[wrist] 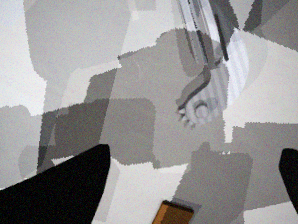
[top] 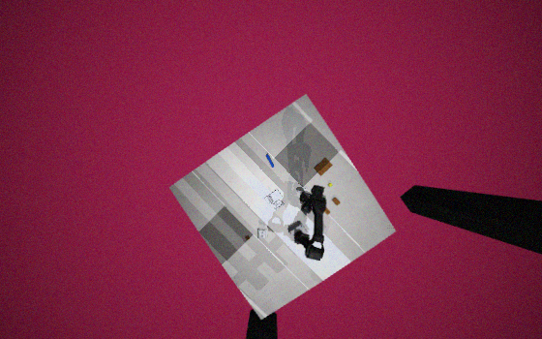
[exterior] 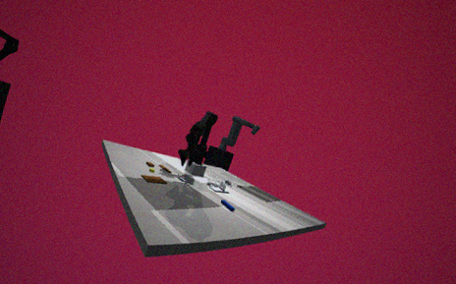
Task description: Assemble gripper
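My gripper (wrist: 194, 156) (exterior: 185, 162) is open, its fingers wide apart with nothing between them. It hangs above the table. A pale grey jaw (wrist: 212, 95) with gear teeth and a round hole at its near end lies ahead of the fingertips in the wrist view; its long part runs out of the top of that view. A pale, thin-edged part (top: 276, 196) (exterior: 218, 188) lies near the table's middle, and a smaller pale part (top: 261, 232) lies farther off. Which of these is the gripper base or the housing plate is too small to tell. The pins are not discernible.
An orange-brown block (top: 323, 167) (exterior: 154, 180), smaller brown blocks (top: 336, 200) (exterior: 150, 163) and a yellow-green piece (top: 330, 184) (exterior: 152, 171) lie on one side. A blue rod (top: 270, 160) (exterior: 228, 205) lies apart. A brown block (wrist: 172, 215) shows between the fingers' lower parts. Patchy shadows cover the table.
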